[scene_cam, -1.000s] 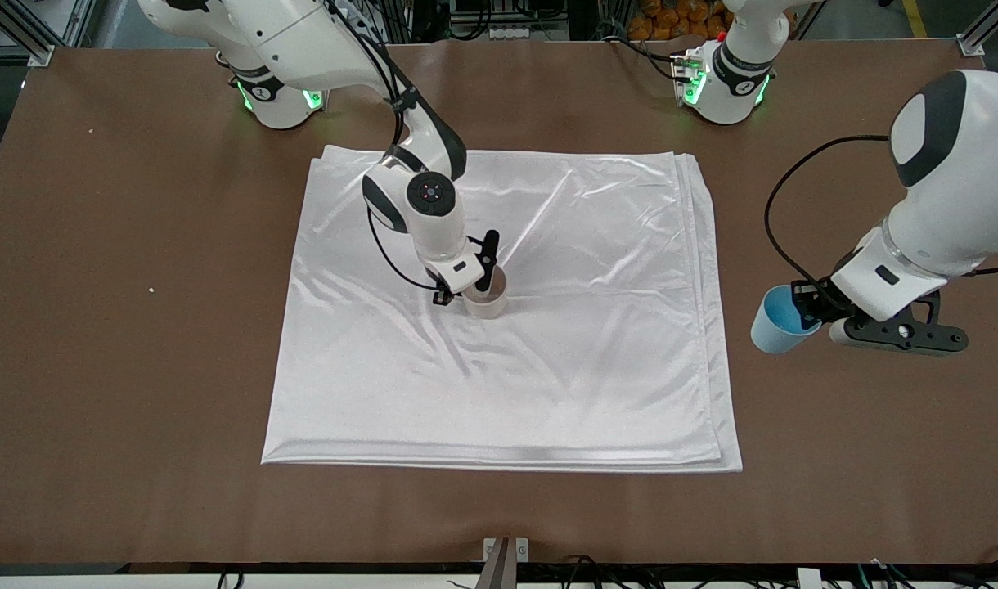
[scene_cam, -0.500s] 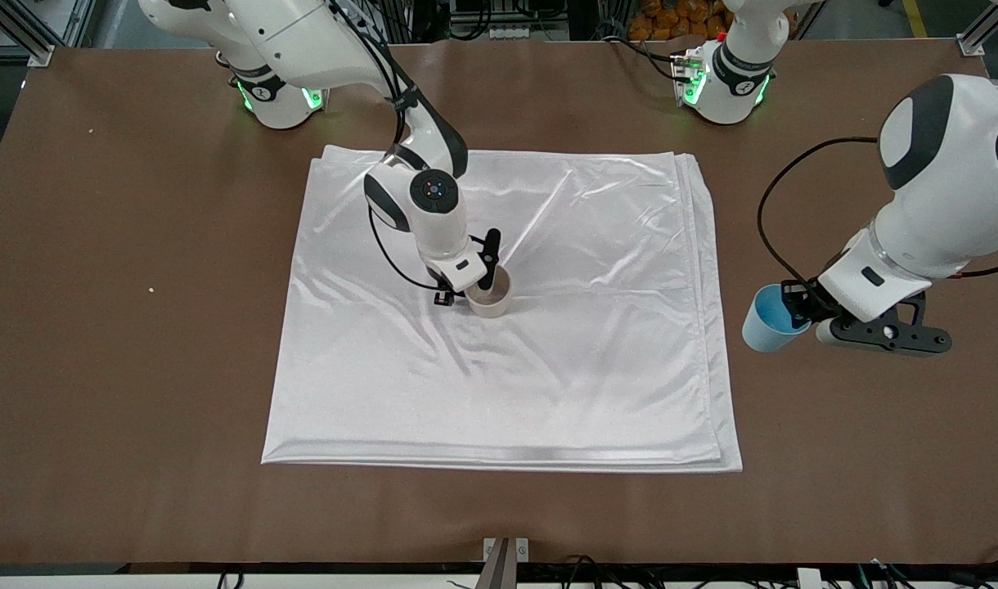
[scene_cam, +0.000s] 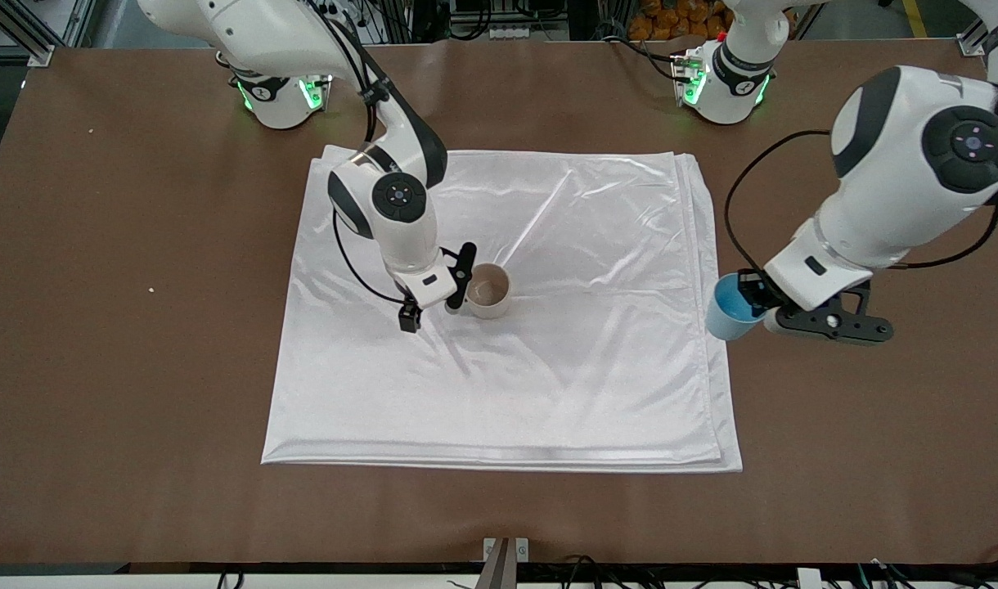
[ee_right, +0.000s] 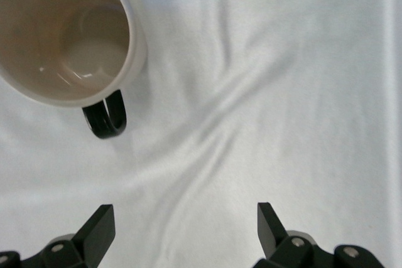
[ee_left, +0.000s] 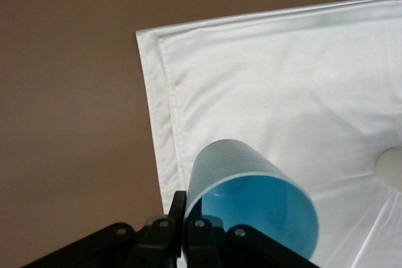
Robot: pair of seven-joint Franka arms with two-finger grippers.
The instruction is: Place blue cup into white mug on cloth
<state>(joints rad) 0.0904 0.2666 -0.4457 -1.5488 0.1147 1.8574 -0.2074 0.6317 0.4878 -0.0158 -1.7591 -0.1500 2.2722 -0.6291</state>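
Two fingers of the left gripper (scene_cam: 751, 308) pinch the tapered blue cup (scene_cam: 728, 309); right gripper (scene_cam: 433, 304) fingers gape.

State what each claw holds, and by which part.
Left claw grips the blue cup by its rim. Right claw is open, holding nothing, beside the white mug.

Open white mug (scene_cam: 488, 291) mouth, right hand (scene_cam: 433, 304) just beside it on cloth (scene_cam: 548, 384).

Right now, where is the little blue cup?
The blue cup is held in the left gripper, over the cloth's edge toward the left arm's end.
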